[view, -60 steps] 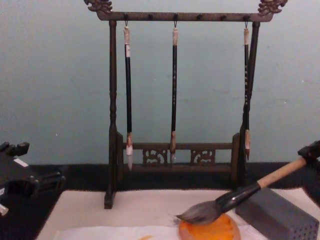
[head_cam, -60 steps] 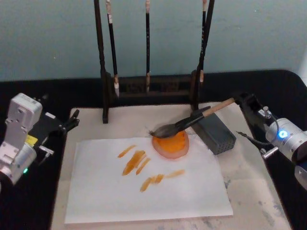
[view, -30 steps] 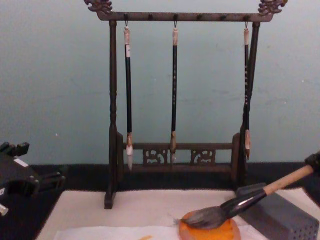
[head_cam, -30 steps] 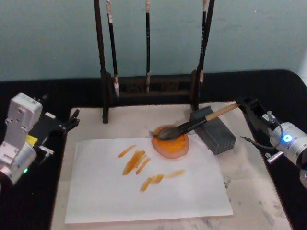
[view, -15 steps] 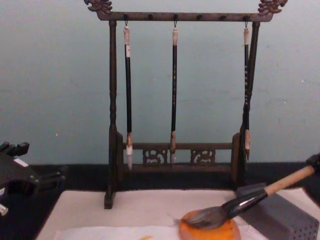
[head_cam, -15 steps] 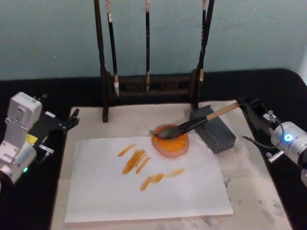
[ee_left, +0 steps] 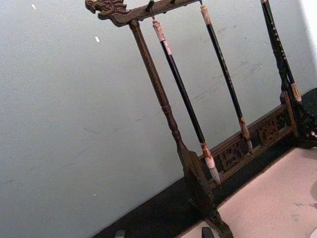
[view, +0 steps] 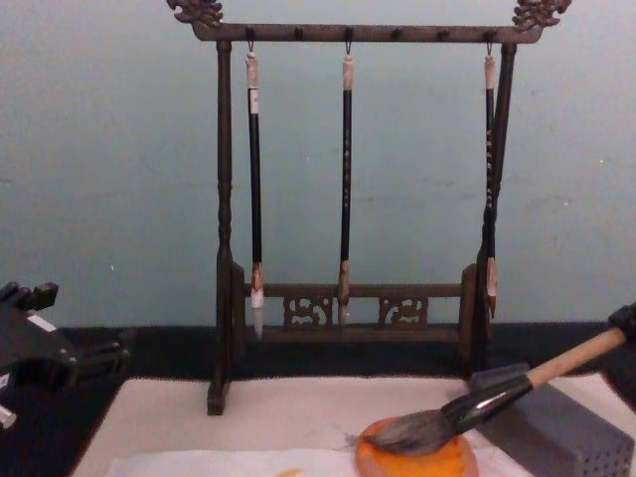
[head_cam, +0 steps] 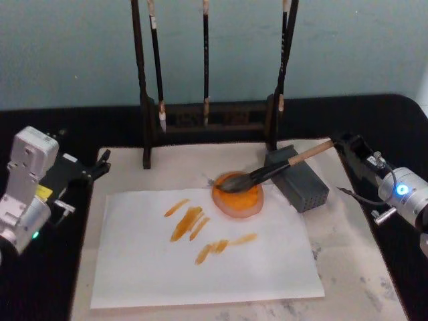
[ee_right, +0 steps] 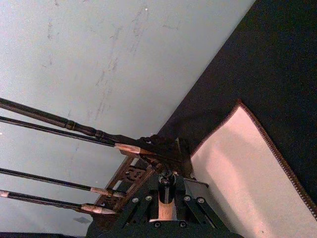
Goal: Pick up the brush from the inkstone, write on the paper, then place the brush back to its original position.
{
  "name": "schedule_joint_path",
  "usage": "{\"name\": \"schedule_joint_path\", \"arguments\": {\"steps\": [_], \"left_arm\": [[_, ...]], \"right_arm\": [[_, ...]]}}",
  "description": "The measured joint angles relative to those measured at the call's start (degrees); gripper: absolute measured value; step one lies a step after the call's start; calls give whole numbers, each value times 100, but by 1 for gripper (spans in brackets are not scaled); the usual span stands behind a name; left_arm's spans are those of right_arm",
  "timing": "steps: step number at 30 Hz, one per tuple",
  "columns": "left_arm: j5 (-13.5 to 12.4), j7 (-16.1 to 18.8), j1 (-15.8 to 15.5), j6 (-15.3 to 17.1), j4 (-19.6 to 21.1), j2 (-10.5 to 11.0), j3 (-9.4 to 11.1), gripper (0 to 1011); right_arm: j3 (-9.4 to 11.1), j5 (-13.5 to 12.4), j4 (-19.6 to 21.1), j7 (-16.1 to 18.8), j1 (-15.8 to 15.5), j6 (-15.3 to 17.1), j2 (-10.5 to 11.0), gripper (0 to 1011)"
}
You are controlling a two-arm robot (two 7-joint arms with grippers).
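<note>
Right claw (head_cam: 341, 144) clamps the brush (head_cam: 267, 173) by its handle end, bristles lying in the inkstone (head_cam: 238, 200); left claw (head_cam: 101, 162) parked left.

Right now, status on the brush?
Right gripper shut on the brush, at handle end. Bristles on the inkstone, ferrule on grey block. Left gripper parked left of the mat. Nothing blocking.

Pale matt wood and a glossy black ferrule are seen on the brush (head_cam: 267, 172), a smooth gloss on the inkstone (head_cam: 237, 202), matt white paper (head_cam: 200, 267), and dark carved wood in the rack (view: 225, 248).
</note>
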State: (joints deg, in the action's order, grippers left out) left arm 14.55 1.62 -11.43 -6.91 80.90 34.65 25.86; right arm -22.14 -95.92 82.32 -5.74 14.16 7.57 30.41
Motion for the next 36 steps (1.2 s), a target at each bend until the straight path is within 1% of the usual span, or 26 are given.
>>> {"name": "schedule_joint_path", "arguments": {"steps": [4, 5, 6, 7, 8, 10, 11, 12, 14, 16, 17, 23, 25, 26, 29, 30, 31, 32, 36], "left_arm": [[0, 0, 0, 0, 0, 0, 0, 1001], [0, 0, 0, 0, 0, 0, 0, 1001], [0, 0, 0, 0, 0, 0, 0, 1001], [0, 0, 0, 0, 0, 0, 0, 1001], [0, 0, 0, 0, 0, 0, 0, 1001], [0, 0, 0, 0, 0, 0, 0, 1001], [0, 0, 0, 0, 0, 0, 0, 1001], [0, 0, 0, 0, 0, 0, 0, 1001], [0, 0, 0, 0, 0, 0, 0, 1001], [0, 0, 0, 0, 0, 0, 0, 1001], [0, 0, 0, 0, 0, 0, 0, 1001], [0, 0, 0, 0, 0, 0, 0, 1001], [0, 0, 0, 0, 0, 0, 0, 1001], [0, 0, 0, 0, 0, 0, 0, 1001], [0, 0, 0, 0, 0, 0, 0, 1001], [0, 0, 0, 0, 0, 0, 0, 1001], [0, 0, 0, 0, 0, 0, 0, 1001], [0, 0, 0, 0, 0, 0, 0, 1001], [0, 0, 0, 0, 0, 0, 0, 1001]], "right_arm": [[4, 0, 3, -2, -2, 0, -2, 189], [5, 0, 3, -2, -3, 0, -2, 204], [5, 0, 4, -2, -3, 1, -3, 258], [6, 0, 5, -2, -4, 1, -4, 265], [6, 1, 6, -3, -4, 1, -4, 308], [7, 1, 6, -4, -5, 1, -5, 343], [8, 1, 6, -4, -5, 1, -5, 385], [8, 1, 7, -4, -6, 1, -6, 399], [9, 1, 9, -5, -7, 1, -7, 483], [11, 1, 9, -6, -8, 1, -8, 542], [11, 1, 10, -7, -8, 1, -8, 542], [14, 2, 9, -10, -9, 1, -10, 764], [14, 2, 9, -10, -9, 1, -10, 794], [14, 2, 9, -10, -9, 1, -10, 859], [-17, 2, 41, -39, -26, -47, 18, 907], [-38, 2, 75, -69, -43, -89, 39, 954], [-45, 1, 92, -86, -52, -109, 50, 963], [-60, -12, 130, -121, -71, -140, 69, 999], [-87, -61, 252, -248, -140, -248, 123, 1000]]}}
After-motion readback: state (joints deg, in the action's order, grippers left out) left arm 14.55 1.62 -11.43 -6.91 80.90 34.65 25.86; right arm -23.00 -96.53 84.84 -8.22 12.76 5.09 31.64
